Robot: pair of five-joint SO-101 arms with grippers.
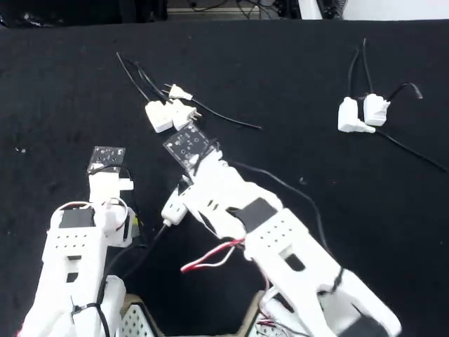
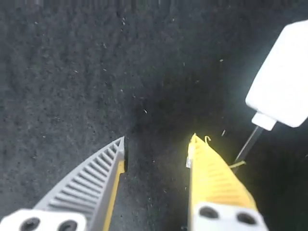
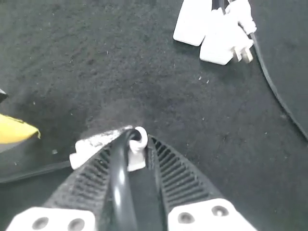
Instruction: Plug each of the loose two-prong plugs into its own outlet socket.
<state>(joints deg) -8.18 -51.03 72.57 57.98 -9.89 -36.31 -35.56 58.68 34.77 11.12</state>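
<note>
High view: right gripper (image 1: 186, 140) sits just in front of a cluster of plugs and sockets (image 1: 168, 112); another pair (image 1: 361, 116) lies far to its right. Left wrist view: left gripper (image 2: 158, 139) gapes over the worktop (image 2: 72, 72). Right wrist view: right gripper is clamped on a white plug (image 3: 137, 147) and its black cord (image 3: 120, 187). The plug may twist and miss its socket, but the crowded cluster ahead lies clear of the approach.

Reads as matt black cloth over the table (image 1: 63, 77), faintly fuzzy and flecked with pale lint. Shows smooth white plastic with a slight sheen on the loose plugs (image 3: 219, 41) and the held plug (image 3: 137, 156), dull metal on the prongs (image 3: 243, 51), and glossy black sheathing on the cable (image 3: 121, 187). Looks like ribbed matt plastic on the left gripper (image 2: 156, 144) and the right gripper (image 3: 137, 144).
</note>
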